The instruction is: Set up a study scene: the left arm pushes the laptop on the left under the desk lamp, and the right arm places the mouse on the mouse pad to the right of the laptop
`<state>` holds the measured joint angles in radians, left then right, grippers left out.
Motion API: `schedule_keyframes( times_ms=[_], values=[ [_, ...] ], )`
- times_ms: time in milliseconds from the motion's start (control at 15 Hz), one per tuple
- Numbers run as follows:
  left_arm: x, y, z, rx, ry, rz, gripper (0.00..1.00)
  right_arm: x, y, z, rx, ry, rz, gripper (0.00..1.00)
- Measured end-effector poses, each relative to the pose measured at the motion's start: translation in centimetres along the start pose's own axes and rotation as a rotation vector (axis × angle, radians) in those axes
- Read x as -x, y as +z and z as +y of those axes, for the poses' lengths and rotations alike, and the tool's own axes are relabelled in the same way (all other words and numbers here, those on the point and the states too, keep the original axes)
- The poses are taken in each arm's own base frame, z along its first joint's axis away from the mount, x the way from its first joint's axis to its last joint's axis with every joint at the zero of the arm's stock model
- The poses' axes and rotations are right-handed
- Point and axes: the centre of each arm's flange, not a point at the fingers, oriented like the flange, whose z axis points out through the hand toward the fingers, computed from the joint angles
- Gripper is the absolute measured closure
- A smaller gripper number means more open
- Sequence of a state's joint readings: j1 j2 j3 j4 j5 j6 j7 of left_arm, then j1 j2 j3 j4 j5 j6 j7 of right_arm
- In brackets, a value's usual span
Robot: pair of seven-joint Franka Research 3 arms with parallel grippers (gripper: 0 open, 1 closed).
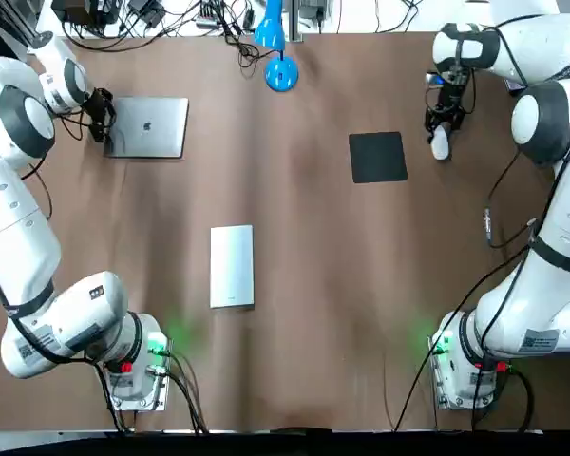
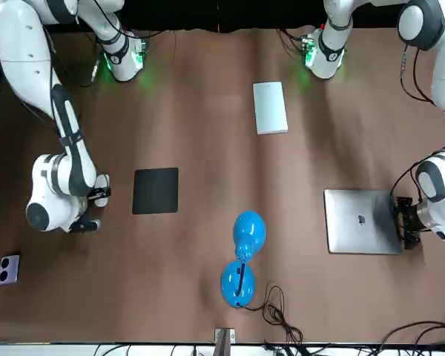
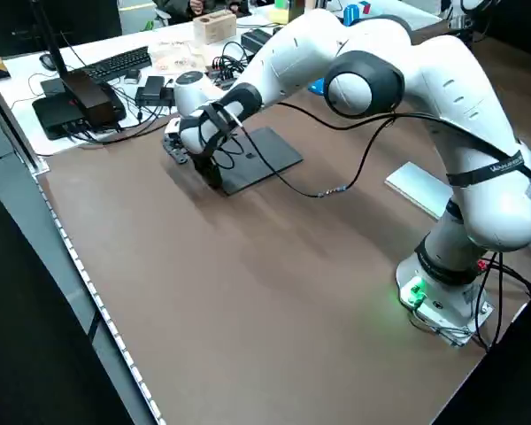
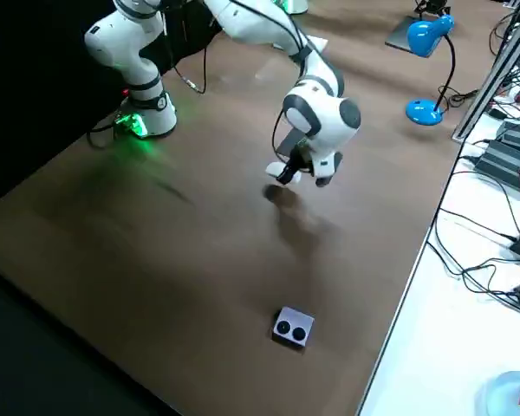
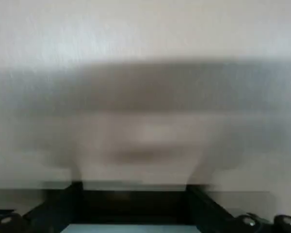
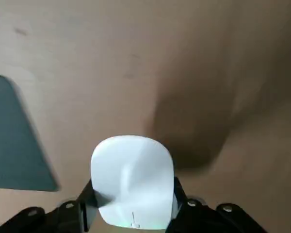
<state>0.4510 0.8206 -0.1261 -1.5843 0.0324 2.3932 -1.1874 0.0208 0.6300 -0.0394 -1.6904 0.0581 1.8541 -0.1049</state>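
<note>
At a brown table [image 1: 313, 313], the robot's right claw [image 1: 444, 131] is clamped on a white rounded mouse [image 6: 131, 174], gripping it by both flanks. The mouse appears raised slightly off the tabletop, its shadow falling on the surface below. The black rectangular mouse pad [image 1: 377, 157] lies flat near this claw, on its inward side toward the table's middle, apart from the mouse with bare tabletop between them. A small grey box with two round buttons [image 2: 9, 269] sits on the opposite, outward side of that claw, farther toward the table's far edge. Across the table, the left claw [image 1: 103, 116] is low at the outer short edge of a closed silver laptop with a logo on its lid [image 1: 152, 126]; whether this claw is apart or together cannot be told. The laptop lies flat just inward of the left claw. The blue desk lamp with a round base [image 1: 281, 73] stands beyond the laptop from this claw, well apart from it, near the table's far edge, so the laptop is not under the lamp. A flat silver rectangular slab [image 1: 232, 266] lies between the two claws' sides, nearer the robot's edge of the table than either claw.
</note>
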Motion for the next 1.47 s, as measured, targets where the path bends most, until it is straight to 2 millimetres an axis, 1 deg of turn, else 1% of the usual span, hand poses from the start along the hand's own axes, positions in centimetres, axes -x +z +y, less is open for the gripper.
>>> schedule_keyframes(
  times_ms=[200, 333, 533, 600, 733, 867, 1067, 1133, 1200, 1333, 1467],
  values=[
    [2.8, 0.3, 0.0, 0.000, 0.029, -0.029, 0.00, -0.4, -0.8, -5.0, -0.011, 0.028, 0.018, 0.38],
    [4.4, 0.5, -0.1, 0.011, 0.039, -0.040, 0.00, -0.5, -0.8, -8.4, -0.043, 0.036, 0.022, 0.38],
    [7.0, 0.7, -0.4, 0.025, 0.008, -0.050, 0.00, -0.5, -1.0, -13.3, -0.063, 0.055, 0.032, 0.38],
    [8.3, 0.8, -0.5, 0.021, -0.002, -0.054, 0.00, -0.5, -0.9, -15.0, -0.062, 0.071, 0.032, 0.38],
    [10.8, 1.0, -0.6, 0.017, -0.028, -0.055, 0.00, -0.6, 0.2, -17.8, -0.044, 0.090, 0.021, 0.38],
    [13.2, 1.2, -0.7, 0.018, -0.051, -0.054, 0.00, -1.1, 1.8, -19.1, -0.030, 0.091, 0.008, 0.38],
    [16.0, 1.5, -0.8, 0.011, -0.060, -0.054, 0.00, -2.0, 3.4, -19.1, -0.022, 0.097, -0.005, 0.38],
    [16.6, 1.5, -0.9, 0.009, -0.055, -0.054, 0.00, -2.2, 3.7, -19.0, -0.021, 0.100, -0.004, 0.38],
    [17.9, 1.6, -0.9, 0.005, -0.040, -0.055, 0.00, -2.7, 3.9, -19.0, -0.023, 0.101, 0.013, 0.38],
    [19.5, 1.7, -1.1, 0.000, -0.017, -0.055, 0.00, -2.8, 4.1, -19.1, -0.023, 0.100, 0.018, 0.38],
    [21.6, 1.8, -1.3, -0.008, 0.007, -0.056, 0.00, -3.0, 4.3, -19.2, -0.022, 0.105, 0.021, 0.38]
  ],
)
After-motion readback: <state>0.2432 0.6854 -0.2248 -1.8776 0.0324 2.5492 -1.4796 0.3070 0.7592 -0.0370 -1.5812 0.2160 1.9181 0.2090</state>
